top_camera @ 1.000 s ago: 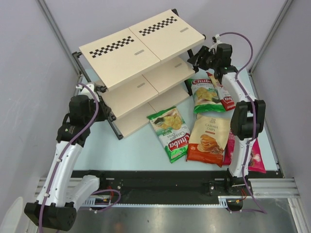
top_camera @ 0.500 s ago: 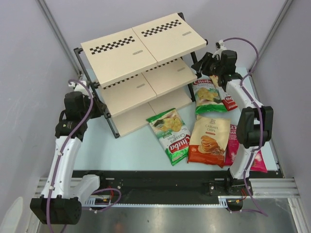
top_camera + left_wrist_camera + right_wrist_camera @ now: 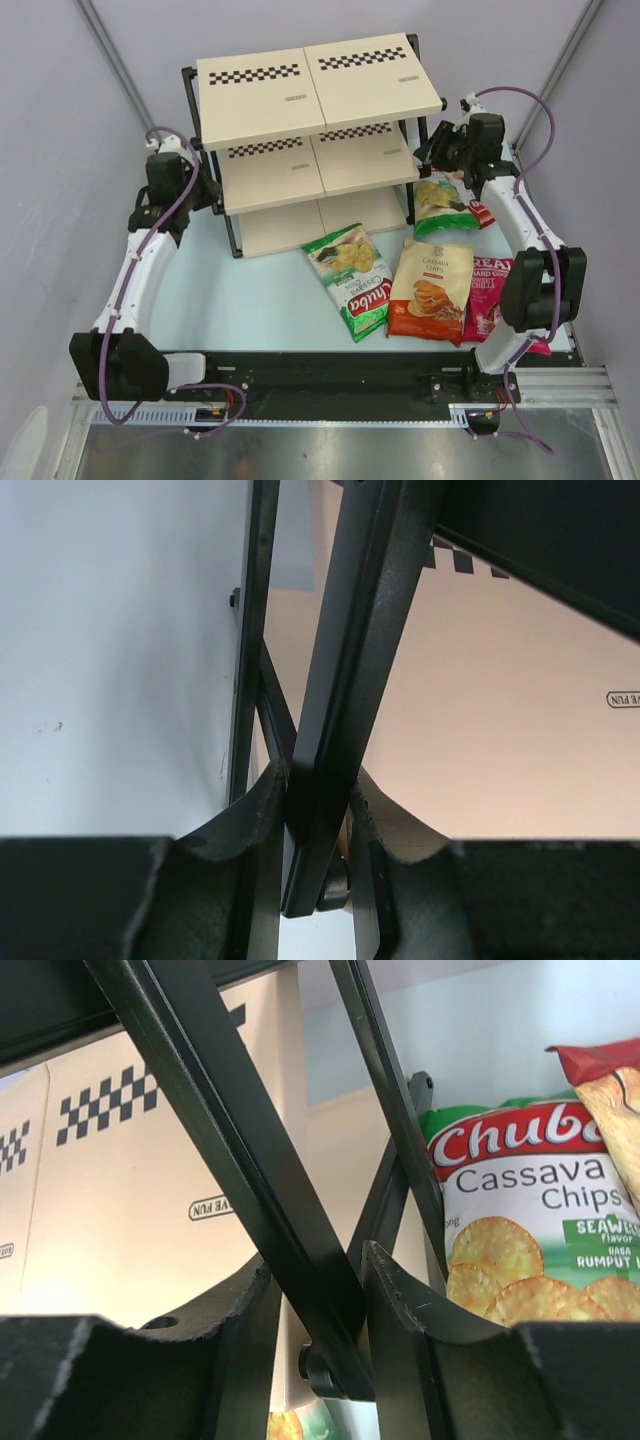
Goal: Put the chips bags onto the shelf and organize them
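- Left claw (image 3: 318, 780) is clamped on a black tube of the three-tier beige wooden shelf (image 3: 300, 110). The right claw (image 3: 316, 1258) pinches a slanted frame bar on the other side.
- The shelf is still swinging from skewed to square-on, so I reckon loading can start soon. Nothing's on it yet.
- Readable: "Chuba Cassava Chips" on the glossy green-and-white bag (image 3: 520, 1210) by the right post, and "Cassava Chips" on the orange bag (image 3: 430, 290) out front.

We are looking down from high in front of the three-tier rack of beige boards, checkered strips and black metal tubes (image 3: 262, 100), taking in all of it. Our wrist cameras are peering up close at its frame, the left at the rack's left end, the right at its right end; all three views are sharing it.
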`<move>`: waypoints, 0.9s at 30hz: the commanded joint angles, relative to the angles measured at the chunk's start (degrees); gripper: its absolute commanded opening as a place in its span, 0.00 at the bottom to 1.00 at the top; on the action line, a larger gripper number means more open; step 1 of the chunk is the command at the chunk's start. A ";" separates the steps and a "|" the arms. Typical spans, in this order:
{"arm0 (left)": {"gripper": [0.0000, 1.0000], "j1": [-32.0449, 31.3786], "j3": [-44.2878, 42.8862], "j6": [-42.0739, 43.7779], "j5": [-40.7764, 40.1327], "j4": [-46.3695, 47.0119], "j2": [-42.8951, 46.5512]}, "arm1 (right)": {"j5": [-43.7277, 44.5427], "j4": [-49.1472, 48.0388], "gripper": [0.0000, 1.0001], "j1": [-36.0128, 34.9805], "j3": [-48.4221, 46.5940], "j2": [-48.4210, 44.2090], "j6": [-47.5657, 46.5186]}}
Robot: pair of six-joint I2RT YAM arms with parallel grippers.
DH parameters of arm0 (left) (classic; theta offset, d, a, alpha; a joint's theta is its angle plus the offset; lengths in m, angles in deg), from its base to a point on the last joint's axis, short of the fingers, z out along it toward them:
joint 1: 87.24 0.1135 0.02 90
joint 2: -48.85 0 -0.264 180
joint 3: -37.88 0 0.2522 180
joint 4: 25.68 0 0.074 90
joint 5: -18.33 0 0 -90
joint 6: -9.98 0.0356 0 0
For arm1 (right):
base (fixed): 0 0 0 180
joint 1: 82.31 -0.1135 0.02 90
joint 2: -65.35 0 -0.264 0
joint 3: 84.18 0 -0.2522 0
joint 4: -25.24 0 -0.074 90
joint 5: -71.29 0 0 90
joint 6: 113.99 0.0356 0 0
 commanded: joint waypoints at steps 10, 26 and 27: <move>0.26 -4.34 -8.73 -4.87 5.74 -5.74 -12.67 | -5.08 14.29 0.00 -7.04 3.89 -5.65 2.70; 0.68 -9.00 -16.55 -3.29 3.29 -8.81 -17.86 | -5.25 12.62 0.25 -5.02 4.86 -6.00 4.81; 0.74 -9.00 -17.52 -3.38 0.15 -9.95 -17.78 | -5.51 12.27 0.41 -4.85 4.86 -6.09 5.50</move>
